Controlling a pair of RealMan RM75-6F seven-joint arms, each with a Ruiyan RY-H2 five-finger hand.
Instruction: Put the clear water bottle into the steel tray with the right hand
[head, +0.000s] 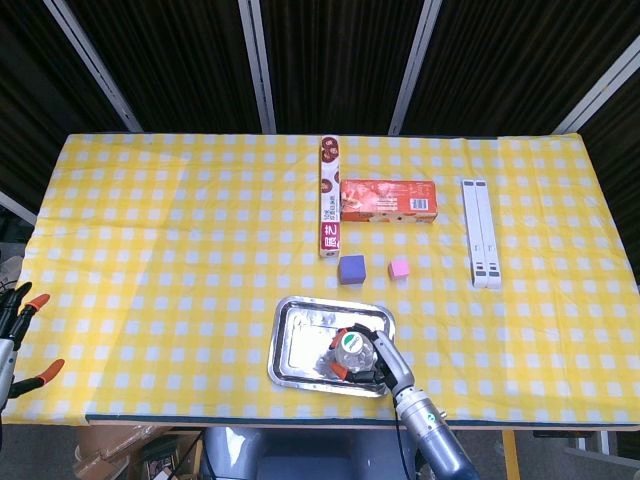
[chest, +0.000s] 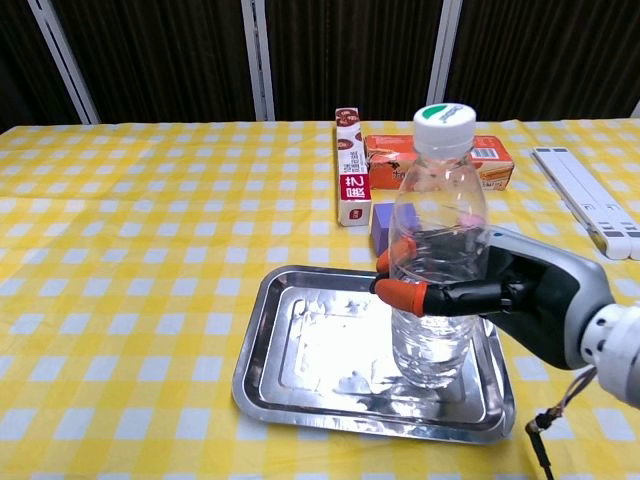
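Holding the bottle (chest: 437, 250) upright over the tray (chest: 262, 345), right hand (chest: 520, 295) wrapped around its middle, orange-tipped fingers (chest: 412, 295) curling across the front of the clear wall. Gripping mid-body, probably for keeping the bottle vertical and the base free for setting down. Keeping the white cap (chest: 445, 116) topmost, no visible tilt.

Sitting with the base low over the tray's right half, in the chest view; touching the steel or hanging just above it, impossible to tell. In the head view, showing the bottle (head: 348, 352) inside the rim of the tray (head: 285, 345), toward its right side, with the right hand (head: 372, 362) reaching in from the near edge.

Judging the carry as nearly done: lowering and letting go apparently remaining. Needing a level, settled base before any loosening, since a tall light bottle may tip on slick steel.

Resting the left hand (head: 14, 335) at the far left table edge, fingers spread, holding nothing.

Lying beyond the tray: purple cube (head: 351, 269), pink cube (head: 400, 267), red box (head: 388, 201), narrow carton (head: 329, 196), white bars (head: 479, 232).
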